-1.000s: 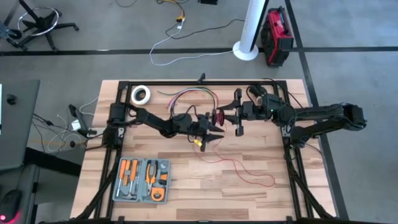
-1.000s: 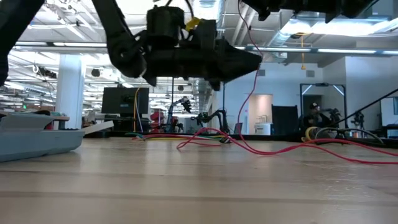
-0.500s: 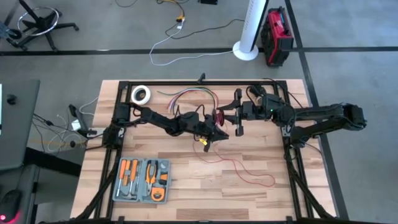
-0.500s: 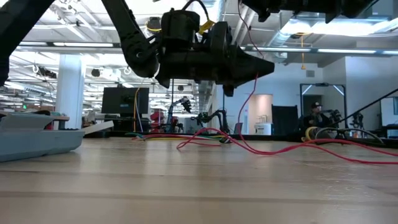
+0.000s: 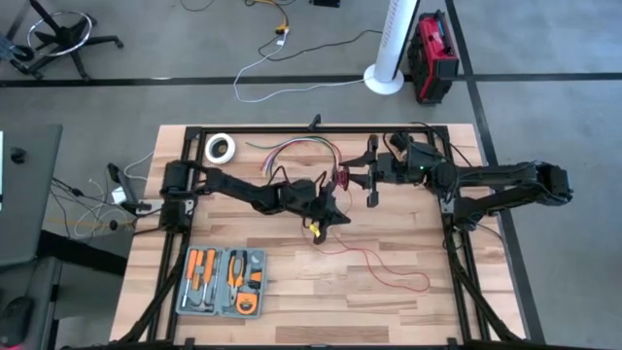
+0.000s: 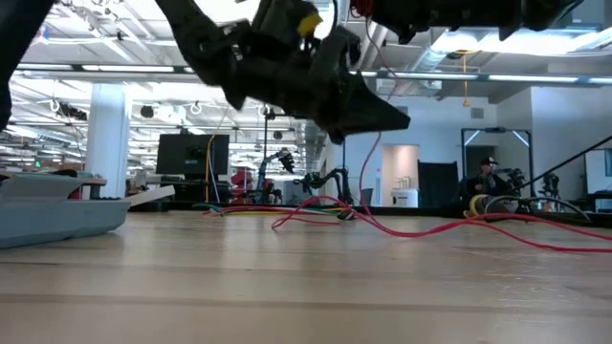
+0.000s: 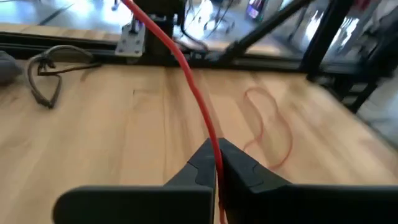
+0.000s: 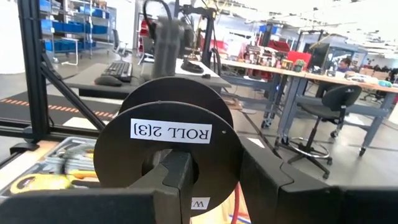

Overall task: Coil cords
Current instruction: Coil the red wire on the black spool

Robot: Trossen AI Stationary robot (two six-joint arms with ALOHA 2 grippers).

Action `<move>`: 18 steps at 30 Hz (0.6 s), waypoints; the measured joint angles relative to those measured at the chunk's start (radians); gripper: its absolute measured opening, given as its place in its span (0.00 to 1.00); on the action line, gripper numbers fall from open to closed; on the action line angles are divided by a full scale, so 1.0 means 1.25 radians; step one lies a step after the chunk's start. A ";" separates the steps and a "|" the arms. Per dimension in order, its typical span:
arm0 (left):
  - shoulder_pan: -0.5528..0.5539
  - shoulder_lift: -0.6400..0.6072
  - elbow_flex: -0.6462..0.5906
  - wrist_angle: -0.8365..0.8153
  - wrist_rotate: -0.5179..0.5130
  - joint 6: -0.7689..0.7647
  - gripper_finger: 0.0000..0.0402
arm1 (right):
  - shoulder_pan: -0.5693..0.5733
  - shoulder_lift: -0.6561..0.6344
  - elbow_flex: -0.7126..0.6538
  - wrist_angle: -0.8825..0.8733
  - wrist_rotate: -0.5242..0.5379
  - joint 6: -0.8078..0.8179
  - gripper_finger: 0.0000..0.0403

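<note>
The thin red cord lies in loose loops on the table (image 5: 384,264) (image 6: 382,225), and one strand rises to mid-table. There my left gripper (image 5: 330,212) (image 7: 217,163) is shut on that strand, above the wood. Right beside it, toward the table's right, my right gripper (image 5: 362,180) (image 8: 221,180) is shut on a black spool (image 8: 168,130) labelled ROLL 2[3], with red turns on its core (image 5: 342,181). My left gripper pinches a single strand of the red cord (image 7: 214,149) between its two fingertips, clear of the table. Beyond the fingers the cord runs on in a curve. In the low view the fingers (image 6: 382,115) slant downward. My right gripper holds the spool lifted clear of the table, one flange (image 8: 124,162) facing the wrist camera. One finger (image 8: 177,180) sits at the spool's hub and the other (image 8: 267,180) stands outside the flange's rim. The fingers come in level from the table's right side.
A grey case of orange-handled tools (image 5: 224,282) (image 6: 57,215) lies near the front left. A tape roll (image 5: 221,148) and a bundle of coloured wires (image 5: 301,151) sit by the far rail. Black frame rails (image 5: 321,128) border the table. Bare wood lies front right.
My left gripper has swung away from the spool toward the near edge, tipping its fingers downward, still shut on the cord. The spool in my right gripper has edged toward the far edge. The loops on the table have stayed put.
</note>
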 joint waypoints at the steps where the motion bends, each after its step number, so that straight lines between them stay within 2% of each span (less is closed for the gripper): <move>1: -0.008 -0.018 0.000 -0.036 -0.021 0.021 0.00 | -0.002 0.000 0.000 -0.004 0.000 0.001 0.27; 4: -0.037 -0.074 0.000 -0.130 -0.083 0.081 0.00 | -0.006 0.000 0.000 -0.009 0.000 0.002 0.27; 8: -0.072 -0.145 0.000 -0.218 -0.119 0.131 0.00 | -0.006 0.000 0.000 -0.022 0.000 0.002 0.27; 12: -0.093 -0.199 0.000 -0.262 -0.140 0.148 0.00 | -0.006 0.000 0.000 -0.041 0.000 0.003 0.27; 18: -0.117 -0.229 0.000 -0.292 -0.145 0.136 0.00 | -0.006 0.000 0.000 -0.061 0.022 -0.001 0.27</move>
